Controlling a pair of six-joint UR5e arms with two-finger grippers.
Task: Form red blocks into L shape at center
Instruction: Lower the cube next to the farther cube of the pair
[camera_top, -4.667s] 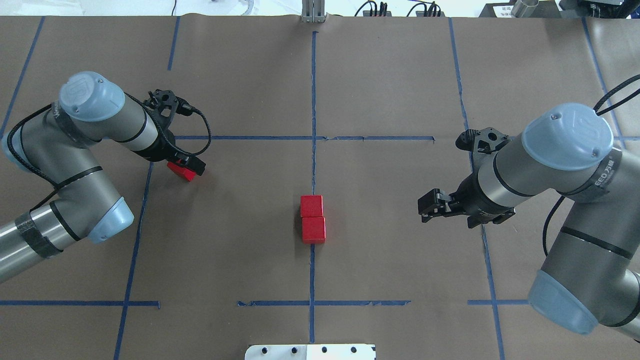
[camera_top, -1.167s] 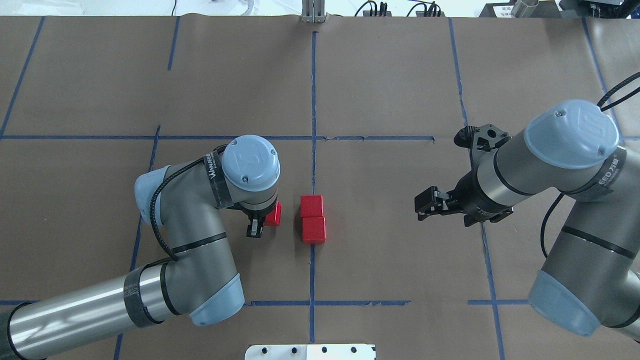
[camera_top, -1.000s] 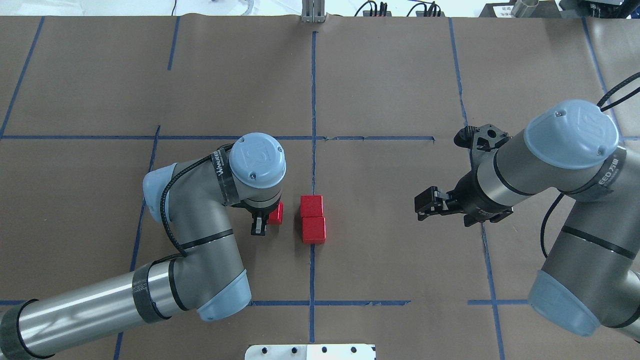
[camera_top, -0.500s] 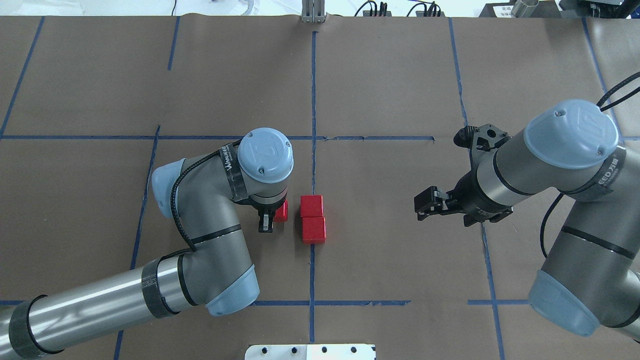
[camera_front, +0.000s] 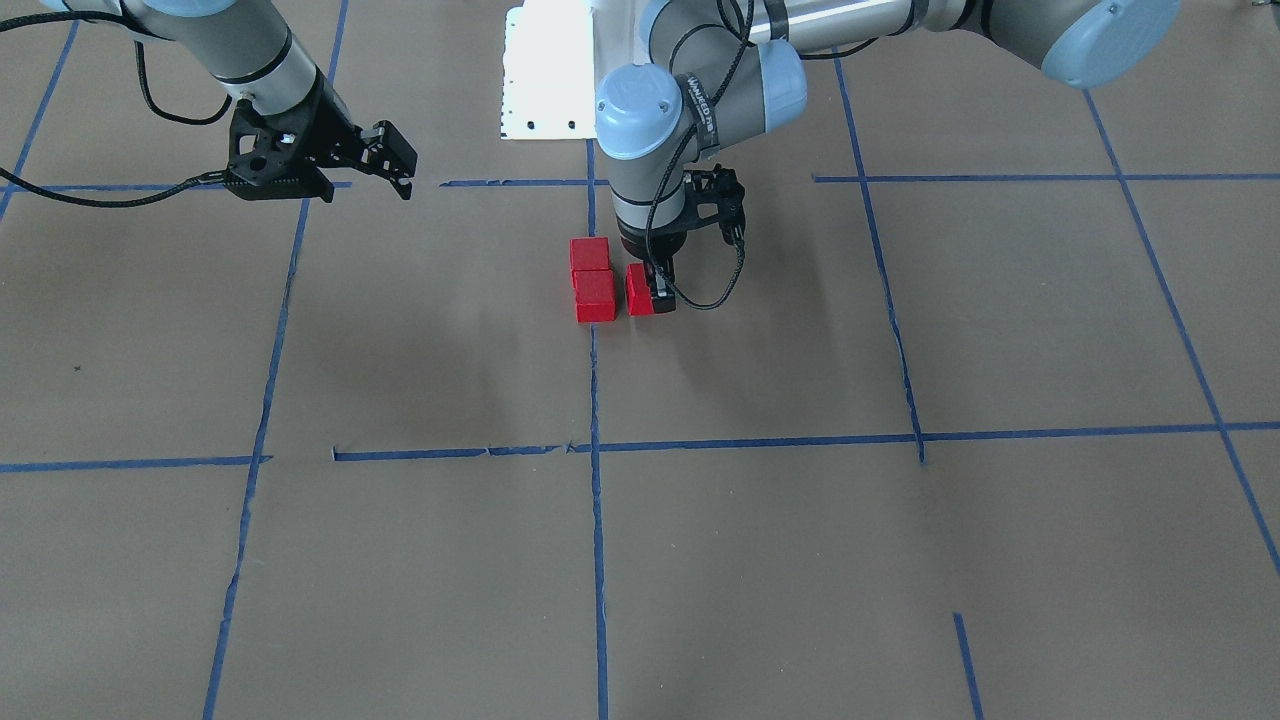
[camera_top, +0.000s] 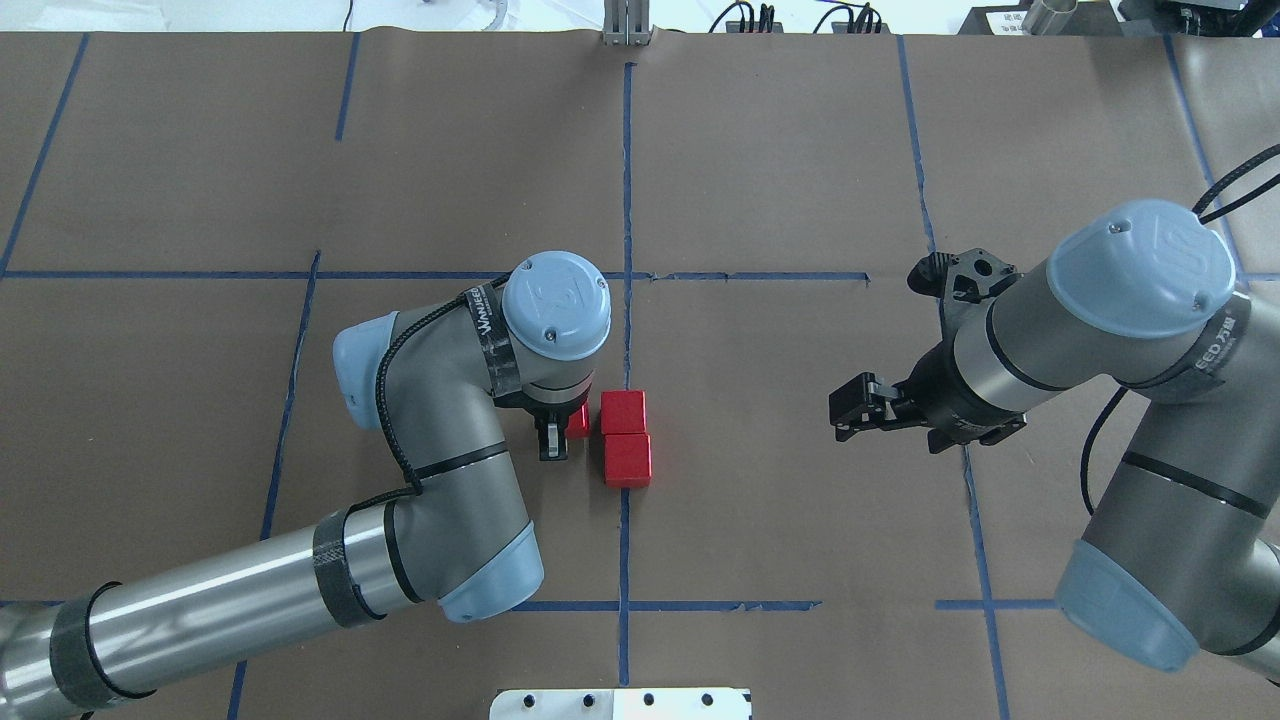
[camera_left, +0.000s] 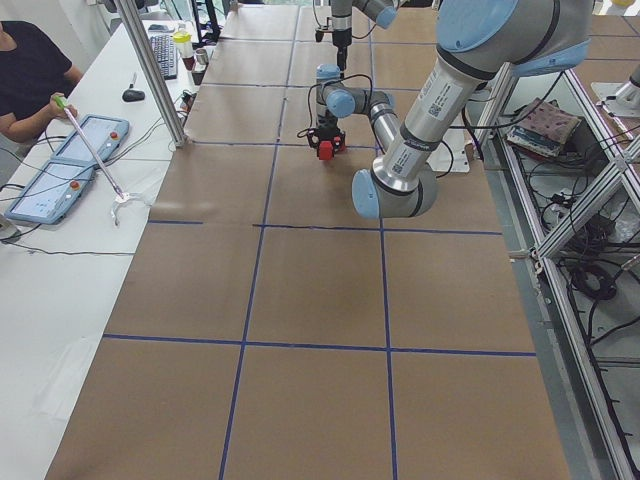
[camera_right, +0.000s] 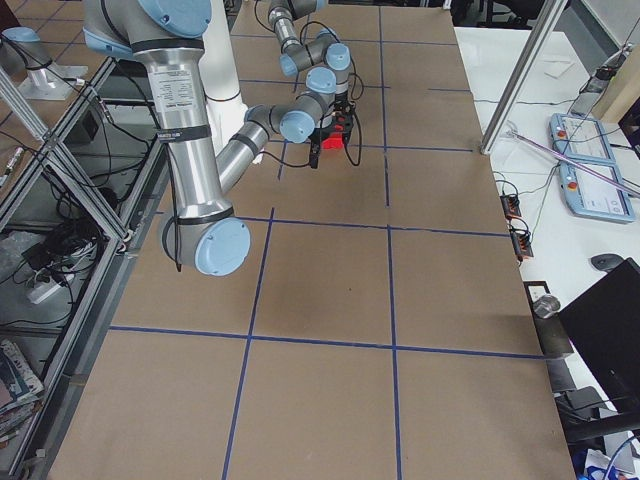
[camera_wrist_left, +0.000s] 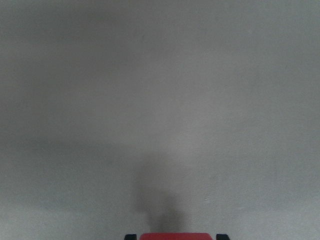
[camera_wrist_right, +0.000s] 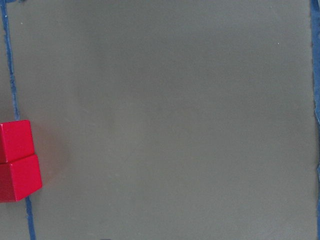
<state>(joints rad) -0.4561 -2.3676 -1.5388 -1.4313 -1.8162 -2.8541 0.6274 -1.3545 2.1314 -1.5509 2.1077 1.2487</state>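
Observation:
Two red blocks (camera_top: 623, 411) (camera_top: 627, 460) sit touching in a row on the center blue tape line (camera_top: 627, 200). They also show in the front view (camera_front: 589, 254) (camera_front: 595, 297) and in the right wrist view (camera_wrist_right: 15, 141). My left gripper (camera_top: 562, 432) is shut on the third red block (camera_top: 578, 421), low over the paper just left of the far block, with a small gap. In the front view this block (camera_front: 638, 290) is level with the others. It shows at the bottom edge of the left wrist view (camera_wrist_left: 175, 236). My right gripper (camera_top: 843, 413) is open and empty, well right of the row.
A white plate (camera_top: 620, 703) lies at the table's near edge by my base. A metal post (camera_top: 625, 20) stands at the far edge. An operator (camera_left: 30, 80) sits at a side table with tablets beyond the far side.
My left arm has carried the third red block from the left part of the table rightward to just beside the center row. The right arm has stayed still.

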